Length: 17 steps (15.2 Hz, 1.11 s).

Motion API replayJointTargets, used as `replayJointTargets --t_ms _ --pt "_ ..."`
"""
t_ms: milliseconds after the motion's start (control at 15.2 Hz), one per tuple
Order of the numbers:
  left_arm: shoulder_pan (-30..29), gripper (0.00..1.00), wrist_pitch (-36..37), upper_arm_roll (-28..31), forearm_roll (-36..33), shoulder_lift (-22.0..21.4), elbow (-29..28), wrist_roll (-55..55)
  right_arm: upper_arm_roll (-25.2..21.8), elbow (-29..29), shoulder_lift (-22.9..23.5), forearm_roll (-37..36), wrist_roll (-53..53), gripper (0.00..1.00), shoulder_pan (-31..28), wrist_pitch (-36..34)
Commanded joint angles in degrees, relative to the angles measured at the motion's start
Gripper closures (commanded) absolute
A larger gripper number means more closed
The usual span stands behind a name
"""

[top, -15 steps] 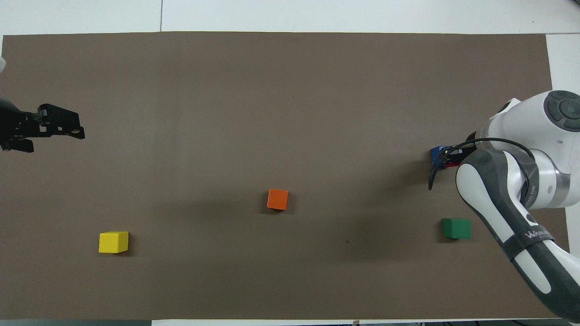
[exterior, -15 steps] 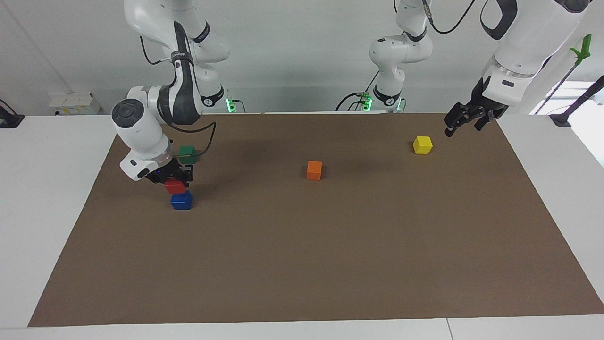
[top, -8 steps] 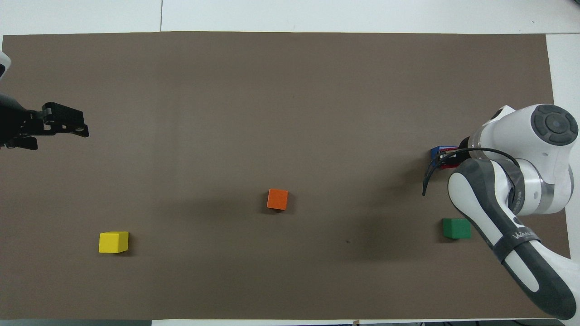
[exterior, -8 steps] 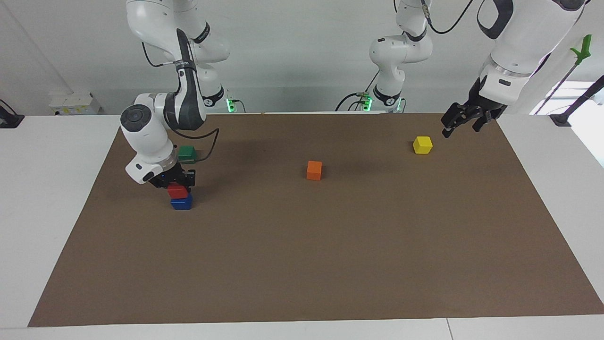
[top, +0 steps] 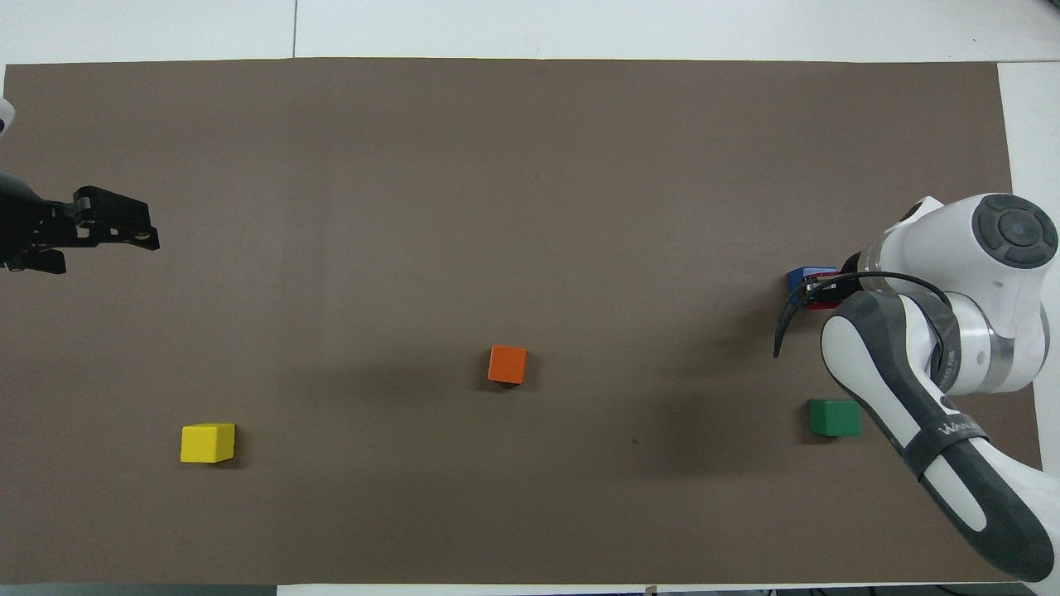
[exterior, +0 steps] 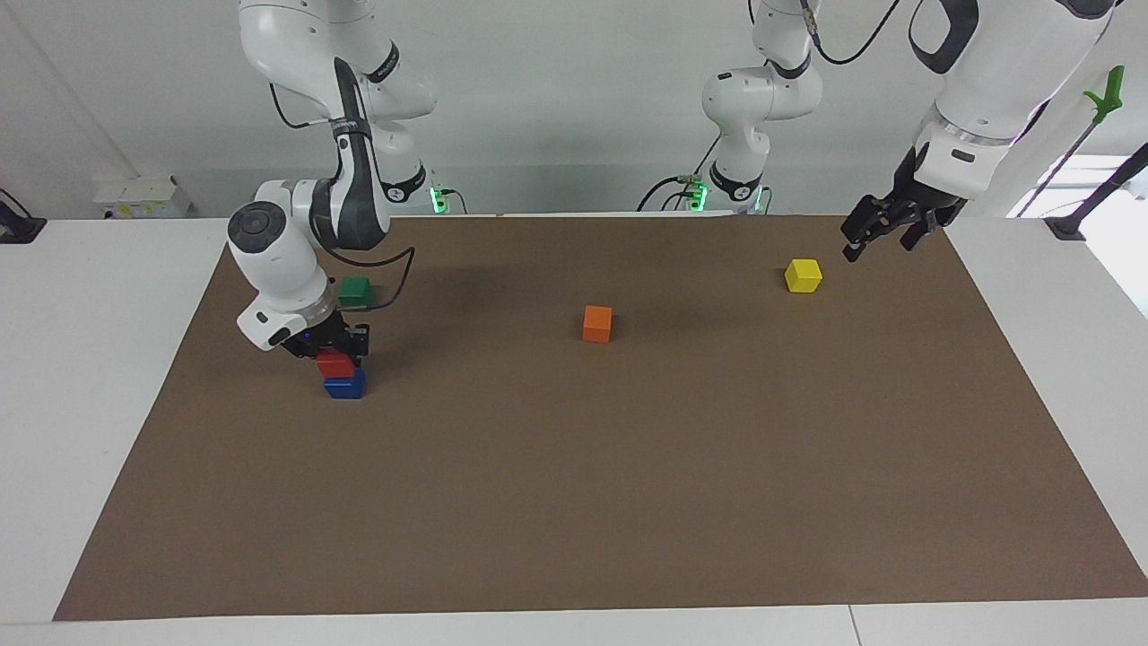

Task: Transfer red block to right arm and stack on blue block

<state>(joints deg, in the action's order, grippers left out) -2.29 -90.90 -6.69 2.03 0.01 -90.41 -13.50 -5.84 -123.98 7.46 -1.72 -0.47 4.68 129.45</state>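
Observation:
The red block rests on top of the blue block, toward the right arm's end of the table. My right gripper is shut on the red block from above. In the overhead view the right arm covers most of the stack; only an edge of the red block and a corner of the blue block show. My left gripper hangs open and empty in the air by the yellow block, and shows in the overhead view.
A green block lies just nearer the robots than the stack, close to the right arm's wrist. An orange block sits mid-table. A yellow block lies toward the left arm's end. The brown mat covers the table.
The right gripper has come down and shifted slightly, bringing the red block from just above the blue block to rest on it. The left gripper has barely moved.

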Motion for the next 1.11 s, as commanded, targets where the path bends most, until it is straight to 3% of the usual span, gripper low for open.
replayJointTargets --t_ms 0,66,197,590,1049 --pt "0.36 0.00 -0.69 1.07 0.61 -1.95 -2.31 0.41 0.65 -0.03 0.54 -0.39 1.61 0.42 -1.69 1.50" --pt "0.36 0.00 -0.69 1.16 0.61 -2.03 -2.31 0.41 0.65 -0.03 0.54 -0.39 1.52 0.15 -1.69 1.50" --pt "0.36 0.00 -0.69 1.16 0.61 -2.03 -2.31 0.41 0.65 0.06 0.63 -0.39 1.43 0.00 -1.69 1.50" --pt "0.36 0.00 -0.69 1.16 0.61 -1.95 -2.31 0.41 0.74 2.86 0.54 -0.39 1.43 0.00 -1.69 -0.51" --pt "0.36 0.00 -0.69 1.07 0.61 -1.95 -2.31 0.41 0.74 17.45 -2.88 -0.30 -4.44 0.00 -1.60 -16.85"
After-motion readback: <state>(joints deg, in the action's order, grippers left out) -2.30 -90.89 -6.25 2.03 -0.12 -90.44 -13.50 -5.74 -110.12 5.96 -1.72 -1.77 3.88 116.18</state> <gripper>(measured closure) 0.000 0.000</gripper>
